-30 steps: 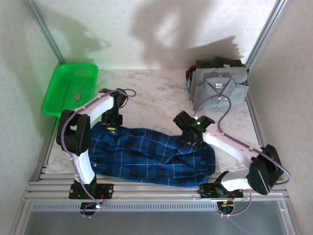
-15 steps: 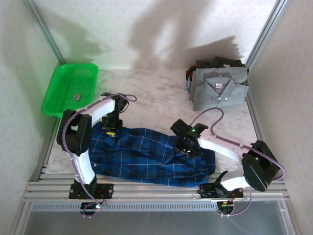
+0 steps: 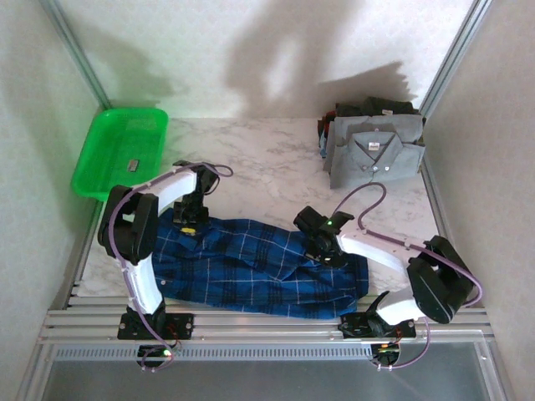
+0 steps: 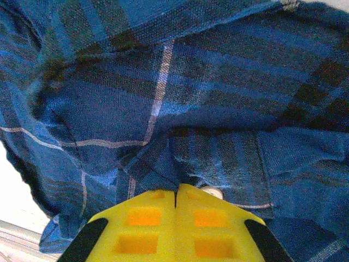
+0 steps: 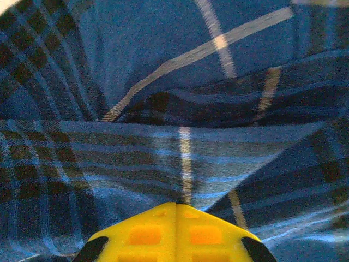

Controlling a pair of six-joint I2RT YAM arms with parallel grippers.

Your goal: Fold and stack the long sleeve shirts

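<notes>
A dark blue plaid long sleeve shirt (image 3: 242, 271) lies spread across the near part of the table. My left gripper (image 3: 191, 224) is down on its far left edge. In the left wrist view its yellow fingertips (image 4: 175, 192) meet, with plaid cloth (image 4: 218, 109) gathered at the tips beside a white button (image 4: 214, 192). My right gripper (image 3: 324, 251) rests on the shirt's right half. Its jaws (image 5: 175, 204) are shut on a tented pleat of the plaid cloth (image 5: 185, 153). A folded grey shirt (image 3: 376, 154) lies at the far right, on top of darker folded ones (image 3: 376, 109).
A green plastic basket (image 3: 100, 163) sits at the far left with a small object inside. Bare marble table (image 3: 267, 159) lies between the basket and the folded stack. Frame posts rise at both back corners, and an aluminium rail runs along the near edge.
My right gripper came down and toward the near edge onto the plaid shirt, and its jaws closed on the cloth. The left gripper shifted slightly nearer and stayed shut.
</notes>
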